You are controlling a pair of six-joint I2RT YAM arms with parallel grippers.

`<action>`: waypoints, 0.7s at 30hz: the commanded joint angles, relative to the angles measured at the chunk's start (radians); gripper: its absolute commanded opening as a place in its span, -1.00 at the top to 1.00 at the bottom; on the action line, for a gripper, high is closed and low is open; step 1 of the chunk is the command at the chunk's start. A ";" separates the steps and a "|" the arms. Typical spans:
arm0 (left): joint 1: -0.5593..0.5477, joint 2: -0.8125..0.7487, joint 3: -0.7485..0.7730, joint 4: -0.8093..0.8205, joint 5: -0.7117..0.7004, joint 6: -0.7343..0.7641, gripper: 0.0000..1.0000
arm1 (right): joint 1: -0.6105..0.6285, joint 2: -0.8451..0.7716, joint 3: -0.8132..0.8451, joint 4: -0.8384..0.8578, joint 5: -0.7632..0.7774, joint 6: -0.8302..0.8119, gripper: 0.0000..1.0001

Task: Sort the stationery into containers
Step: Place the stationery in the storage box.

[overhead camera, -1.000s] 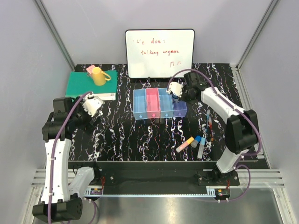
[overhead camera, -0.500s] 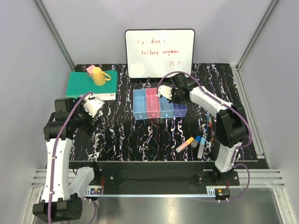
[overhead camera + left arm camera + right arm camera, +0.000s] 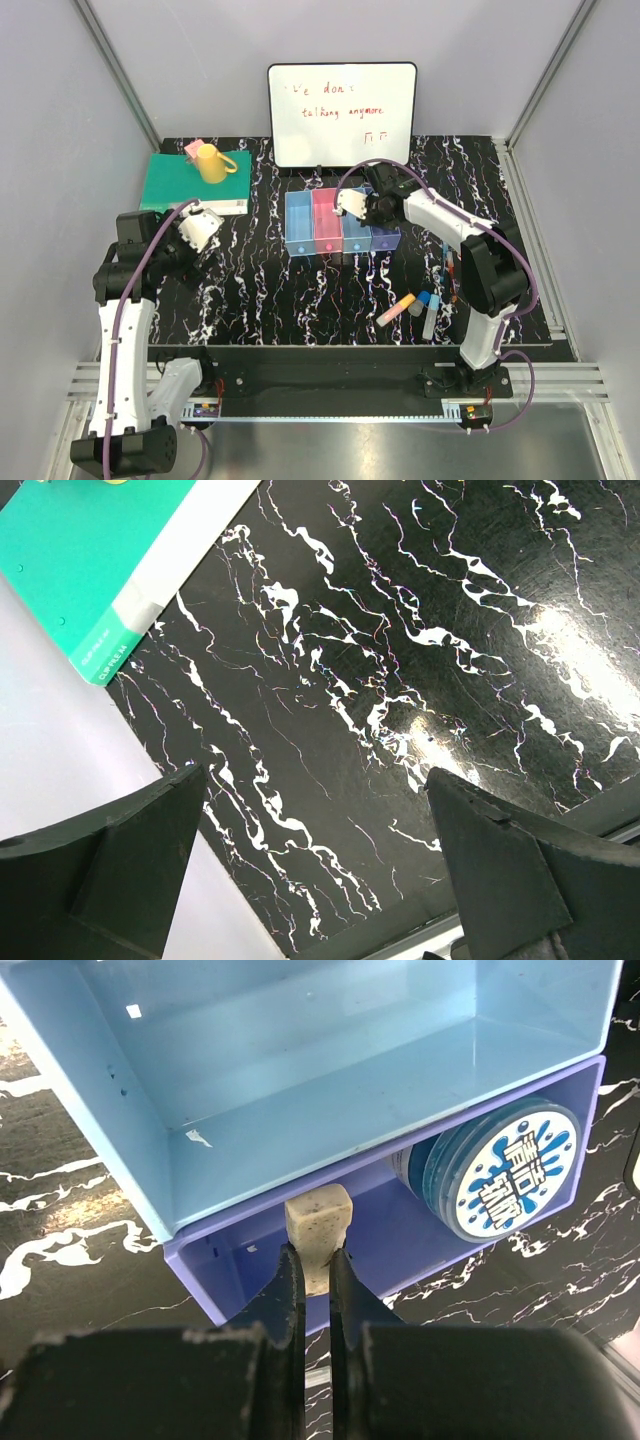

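My right gripper [image 3: 366,213] [image 3: 308,1260] is shut on a small tan block [image 3: 318,1222], held over the near end of the purple bin [image 3: 386,236] [image 3: 225,1255], close to its wall with the blue bin [image 3: 354,232] [image 3: 300,1070]. A round blue-white roll [image 3: 500,1165] lies face up inside the purple bin. The pink-red bin [image 3: 326,225] and the left blue bin [image 3: 298,225] complete the row. An orange-pink marker [image 3: 396,310], blue-capped markers [image 3: 430,312] and thin pens [image 3: 447,262] lie at the front right. My left gripper [image 3: 200,228] [image 3: 320,870] is open and empty above the bare tabletop.
A green book [image 3: 190,180] [image 3: 90,560] with a yellow mug [image 3: 212,162] on it lies at the back left. A whiteboard [image 3: 342,115] stands behind the bins. Grey walls close in the table on both sides.
My right gripper has shifted slightly left over the bins, still holding the tan block. The left arm has barely moved.
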 commanded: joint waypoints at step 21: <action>-0.048 0.055 0.064 -0.003 0.092 -0.042 -0.98 | -0.002 -0.236 0.077 0.153 0.185 0.360 -0.52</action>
